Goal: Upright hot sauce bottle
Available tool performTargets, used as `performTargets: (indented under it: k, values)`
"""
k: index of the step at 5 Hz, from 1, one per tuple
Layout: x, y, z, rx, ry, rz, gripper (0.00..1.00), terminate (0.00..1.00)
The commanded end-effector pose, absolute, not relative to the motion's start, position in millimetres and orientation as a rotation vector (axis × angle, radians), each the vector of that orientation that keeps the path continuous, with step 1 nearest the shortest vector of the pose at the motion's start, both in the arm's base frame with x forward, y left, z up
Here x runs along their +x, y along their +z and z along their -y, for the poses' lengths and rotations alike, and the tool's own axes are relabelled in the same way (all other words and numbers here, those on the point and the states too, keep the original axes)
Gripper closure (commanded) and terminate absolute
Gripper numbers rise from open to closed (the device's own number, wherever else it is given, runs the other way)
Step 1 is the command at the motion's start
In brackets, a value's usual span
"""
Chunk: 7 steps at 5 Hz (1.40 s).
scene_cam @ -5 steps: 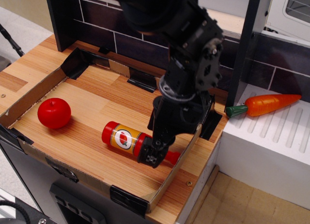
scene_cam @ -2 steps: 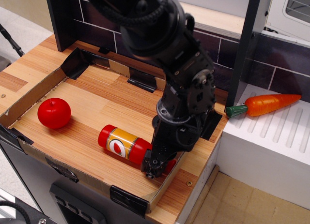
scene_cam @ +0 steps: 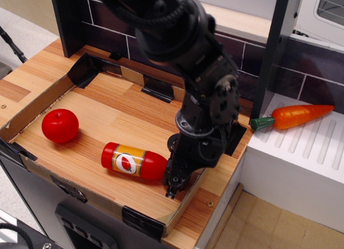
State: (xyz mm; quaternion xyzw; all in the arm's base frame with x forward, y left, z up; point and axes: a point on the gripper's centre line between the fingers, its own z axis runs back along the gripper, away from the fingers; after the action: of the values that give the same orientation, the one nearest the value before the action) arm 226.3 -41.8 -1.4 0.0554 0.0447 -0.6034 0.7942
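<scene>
The hot sauce bottle (scene_cam: 131, 162) lies on its side on the wooden tray floor (scene_cam: 118, 114), base to the left and its yellow-orange label with the white oval facing up. Its neck and cap are hidden behind my gripper (scene_cam: 173, 183). The gripper comes down from the black arm and is closed around the bottle's neck end, close to the tray's front right wall.
A round red apple-like ball (scene_cam: 59, 125) sits at the tray's left. A toy carrot (scene_cam: 293, 116) lies on the white counter to the right. A cardboard rim (scene_cam: 183, 203) borders the tray, and a dark tiled wall (scene_cam: 107, 36) stands behind it.
The bottle has shifted left and toward the front and rolled, so its label now faces up more. The gripper has dropped lower over the neck, and the cap is now hidden.
</scene>
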Motion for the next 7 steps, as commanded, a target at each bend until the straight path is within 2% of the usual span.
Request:
performTargets:
  k: [1,2,4,5,7]
  values:
    - [234,48,27,-0.045,-1.221,0.120,1.00,0.00]
    - [235,72,18,-0.143,-1.160,0.275,1.00,0.00]
    - [238,108,-6,-0.256,-1.105,0.560,1.00,0.00]
    - [247,114,-14,-0.392,-1.093,0.679,1.00,0.00]
    - [246,122,-30,-0.564,-1.067,0.787,1.00,0.00]
